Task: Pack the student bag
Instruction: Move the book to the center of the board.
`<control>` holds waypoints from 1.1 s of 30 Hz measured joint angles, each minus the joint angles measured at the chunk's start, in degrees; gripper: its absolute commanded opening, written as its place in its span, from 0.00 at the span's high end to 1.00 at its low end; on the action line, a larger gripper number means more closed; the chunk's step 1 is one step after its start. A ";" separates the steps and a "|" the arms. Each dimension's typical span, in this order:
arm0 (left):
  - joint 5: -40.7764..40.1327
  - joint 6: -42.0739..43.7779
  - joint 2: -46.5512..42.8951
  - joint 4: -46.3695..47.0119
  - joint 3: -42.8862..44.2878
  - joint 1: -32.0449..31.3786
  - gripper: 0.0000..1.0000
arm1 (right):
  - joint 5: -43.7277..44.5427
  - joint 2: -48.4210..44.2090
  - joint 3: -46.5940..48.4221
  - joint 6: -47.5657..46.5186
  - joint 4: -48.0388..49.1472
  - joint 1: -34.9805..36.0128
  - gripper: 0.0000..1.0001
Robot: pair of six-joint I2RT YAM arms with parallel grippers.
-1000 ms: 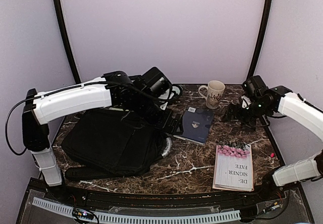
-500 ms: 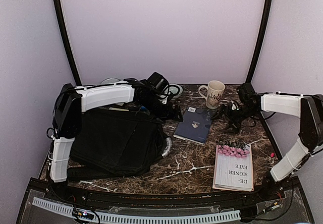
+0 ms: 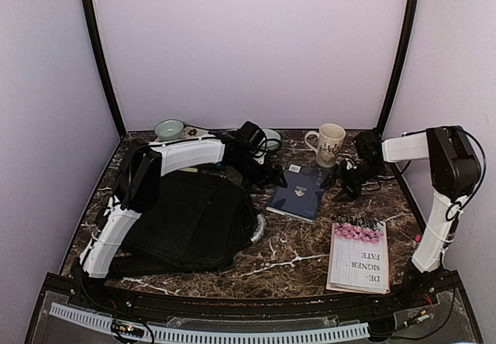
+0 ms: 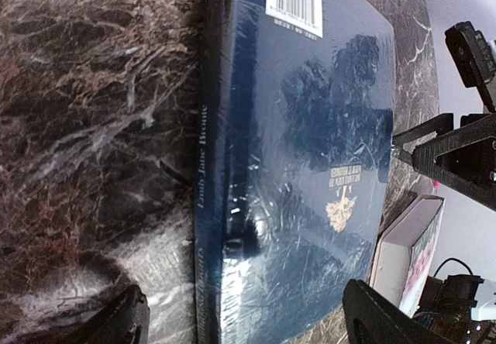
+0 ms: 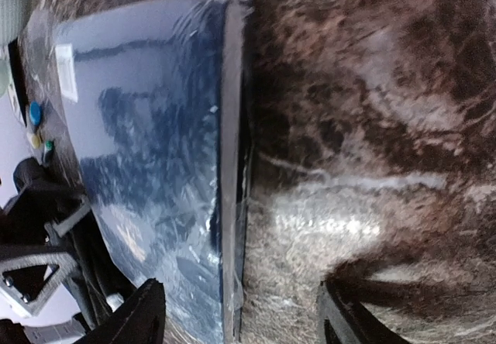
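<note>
left hand (image 4: 244,313) spread | right hand (image 5: 240,305) spread | book (image 4: 302,166) spine lettering: left wrist only

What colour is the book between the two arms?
The book is dark navy blue with a gold emblem; clearest in the left wrist view.

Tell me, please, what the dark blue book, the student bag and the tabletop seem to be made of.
Dark blue book: paper, apparently shrink-wrapped in glossy clear film; crinkled highlights. Student bag: matte black fabric; it sags and creases. Tabletop: polished dark marble or a lookalike; white veins.
</note>
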 measured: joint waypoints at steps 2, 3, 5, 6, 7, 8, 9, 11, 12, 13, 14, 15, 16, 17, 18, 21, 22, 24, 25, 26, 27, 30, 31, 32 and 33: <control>0.11 -0.59 0.11 -0.50 0.20 0.07 0.12 | -0.02 1.40 1.14 -0.74 0.20 -0.20 0.48; 0.22 -0.83 0.24 -0.66 0.22 0.09 0.12 | -0.37 2.25 1.86 -1.03 0.09 -0.28 0.51; 0.74 -1.11 0.28 -0.66 0.22 0.26 0.12 | -1.44 3.87 3.15 -1.38 0.98 -0.31 0.55; 1.25 -1.25 0.35 -0.61 0.22 0.31 0.12 | -2.01 4.50 3.45 -1.62 1.57 -0.28 0.57; 1.92 -1.38 0.44 -0.57 0.24 0.39 0.12 | -2.80 5.16 3.78 -1.57 2.21 -0.26 0.58; 2.89 -1.55 0.59 -0.46 0.24 0.57 0.13 | -3.34 5.70 4.04 -1.68 2.73 -0.20 0.59; 4.00 -1.70 0.83 -0.33 0.35 0.70 0.13 | -4.04 6.36 4.50 -1.68 3.10 -0.02 0.60; 6.23 -1.88 1.33 -0.13 0.70 1.01 0.13 | -5.25 7.63 5.73 -1.57 3.69 0.79 0.64; 7.10 -1.86 1.42 -0.07 0.72 1.11 0.13 | -5.46 8.07 6.19 -1.62 4.02 1.33 0.65; 7.93 -1.86 1.51 -0.04 0.72 1.20 0.13 | -5.66 8.63 6.75 -1.49 4.44 2.12 0.67; 8.59 -1.86 1.60 -0.26 0.72 1.29 0.12 | -5.73 9.03 7.15 -1.60 4.79 2.91 0.67; 9.38 -1.88 1.60 -0.92 0.68 1.51 0.12 | -5.07 9.14 7.41 -1.42 5.09 3.58 0.68; 10.40 -2.05 1.60 -1.29 0.57 1.79 0.12 | -4.50 9.14 7.43 -1.20 5.46 4.09 0.69; 11.76 -2.23 1.57 -1.44 0.22 2.14 0.12 | -4.07 9.14 7.41 -0.66 6.03 4.68 0.69; 13.07 -2.43 1.44 -1.49 -0.24 2.45 0.12 | -3.32 9.09 7.28 0.04 6.84 5.31 0.70; 16.57 -3.39 -0.04 -0.59 -3.78 3.30 0.12 | -1.53 8.46 5.99 1.81 10.08 7.21 0.73; 17.55 -4.02 -1.16 0.44 -6.03 3.45 0.12 | -0.87 8.11 5.20 2.27 11.43 7.85 0.74; 18.75 -5.49 -3.41 2.78 -10.49 3.50 0.13 | -0.24 6.82 2.75 3.50 14.51 9.03 0.75; 19.12 -6.36 -4.74 4.17 -13.07 3.45 0.14 | -0.20 6.19 1.53 3.91 15.67 9.49 0.76; 19.41 -7.30 -5.92 5.29 -15.30 3.32 0.14 | -0.20 5.38 0.07 4.42 16.85 10.03 0.77; 19.54 -8.37 -7.28 6.71 -17.73 3.15 0.14 | -0.26 4.44 -1.57 4.85 18.01 10.62 0.77; 19.21 -11.82 -10.21 10.25 -23.08 2.60 0.15 | -0.81 2.36 -5.33 5.79 20.59 11.47 0.83; 19.06 -12.92 -10.88 11.26 -24.35 2.45 0.15 | -1.22 1.70 -6.45 6.10 21.40 11.54 0.86; 18.75 -14.14 -11.65 12.31 -25.70 2.25 0.16 | -1.73 1.05 -7.65 6.47 22.21 11.56 0.89; 18.43 -15.17 -12.24 12.83 -26.47 2.08 0.16 | -2.23 0.44 -8.79 6.86 22.97 11.56 0.92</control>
